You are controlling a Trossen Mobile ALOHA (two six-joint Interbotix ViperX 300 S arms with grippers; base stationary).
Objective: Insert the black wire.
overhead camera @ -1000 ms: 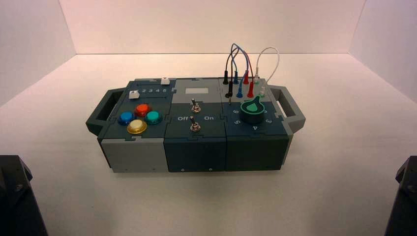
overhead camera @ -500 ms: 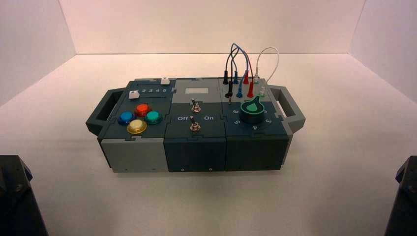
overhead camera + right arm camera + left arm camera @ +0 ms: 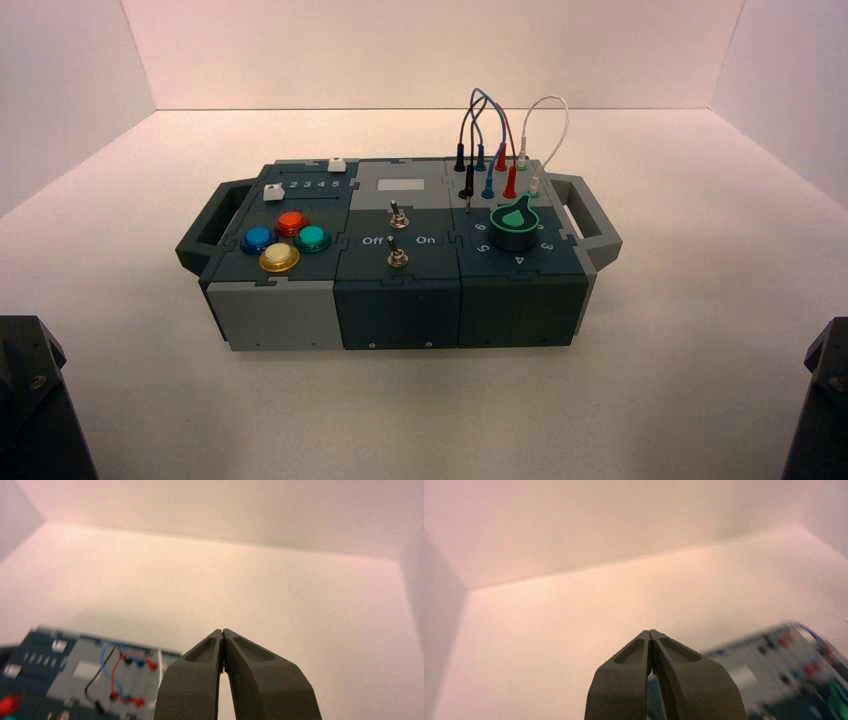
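Up high at the table's near corners, our left hand (image 3: 651, 639) and right hand (image 3: 222, 632) sit pinched closed, empty; the black wire (image 3: 463, 125) arches over the box's (image 3: 400, 300) rear-right sockets, one plug (image 3: 467, 183) seemingly unseated.

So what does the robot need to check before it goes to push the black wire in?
1. Box in place between the arms: ok.
2. Black wire easy to find, at the far right of the box top next to the blue and red plugs: ok.
3. Near black plug pushed in: not ok, it leans with its metal pin showing.
4. Far black plug pushed in: ok, it stands upright.
5. Left gripper ready to grab: not ok, it is shut.
6. Right gripper ready to grab: not ok, shut and away from the wires.
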